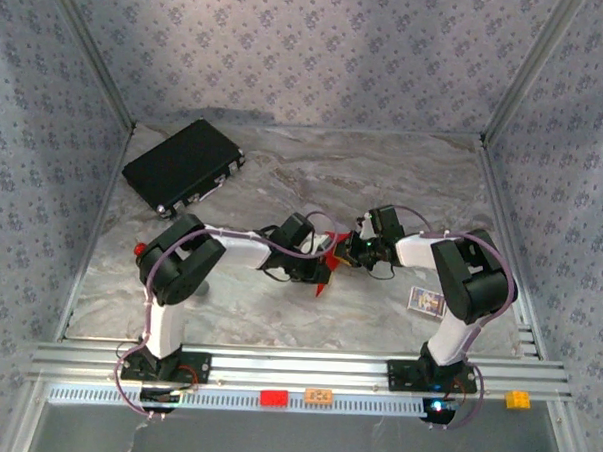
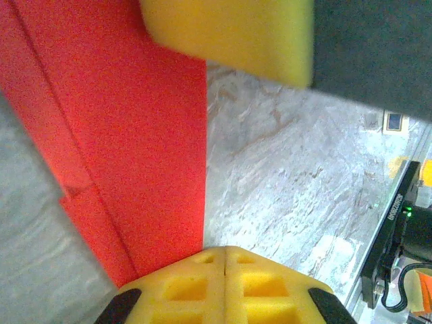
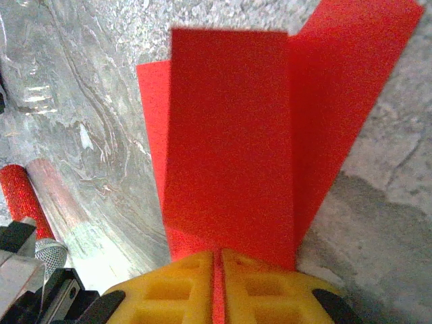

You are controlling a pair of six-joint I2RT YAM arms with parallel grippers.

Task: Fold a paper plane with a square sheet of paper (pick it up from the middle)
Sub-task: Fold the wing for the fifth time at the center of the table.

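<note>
The sheet of paper (image 3: pixel 229 135), creased into long red flaps, is between the two grippers over the marble table (image 1: pixel 404 180); the right gripper (image 3: pixel 217 262) pinches its near edge, and red shows in the slit between the fingers; the left gripper (image 2: pixel 225 256) is pressed together too, with the paper just beside it, and we cannot tell if it grips; we judge the folding is midway; next comes an aligned, firm crease; the black case (image 1: pixel 184 166) lies far beyond the left gripper and a small card (image 1: pixel 427 302) lies to the right of the right one; neither stands in the way.
</note>
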